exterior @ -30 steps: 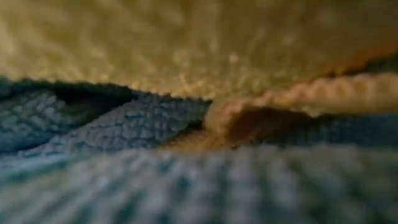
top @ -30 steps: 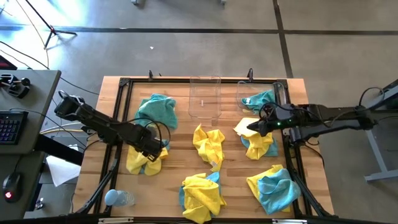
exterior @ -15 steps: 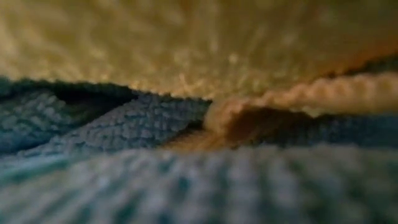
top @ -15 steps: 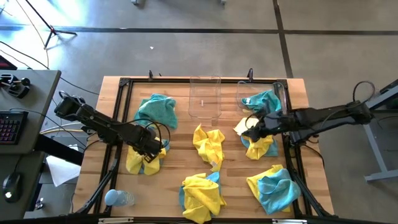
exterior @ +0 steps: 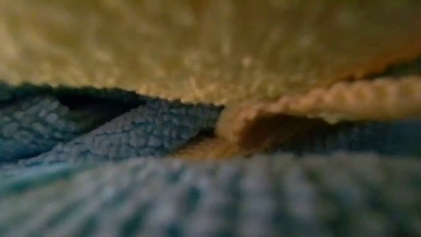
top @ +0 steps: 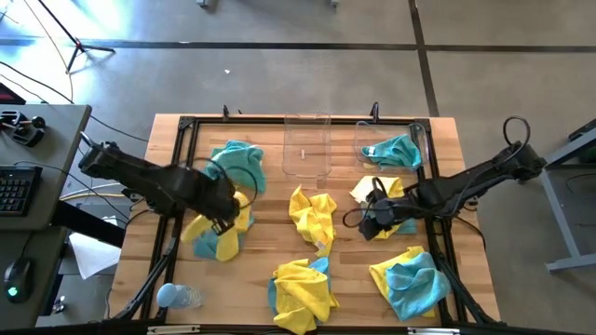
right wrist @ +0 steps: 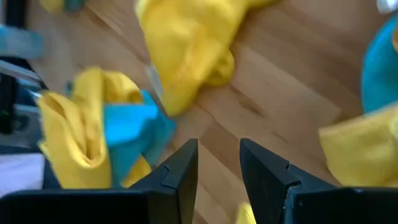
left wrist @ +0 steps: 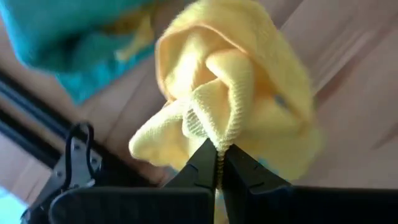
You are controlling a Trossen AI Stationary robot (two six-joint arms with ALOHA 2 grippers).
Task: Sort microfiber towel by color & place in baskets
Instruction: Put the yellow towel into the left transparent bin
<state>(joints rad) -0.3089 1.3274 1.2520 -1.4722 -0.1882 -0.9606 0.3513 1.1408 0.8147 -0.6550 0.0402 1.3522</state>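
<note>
1. The left gripper (left wrist: 217, 163) had pinched shut on a yellow towel (left wrist: 249, 99) at the table's left side, above a teal one (lift under way).
2. The right gripper (right wrist: 217, 163) hovered part-open, empty.
3. Next, probably carrying to the empty basket (top: 306, 146).

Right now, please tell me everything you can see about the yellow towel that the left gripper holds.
The yellow towel is a soft, looped microfiber cloth with a stitched hem. The left gripper is shut on a fold of its edge, so it hangs bunched and crumpled. From above it sits at the table's left side, over a teal towel and near another teal towel. Whether it has left the wood is unclear.
</note>
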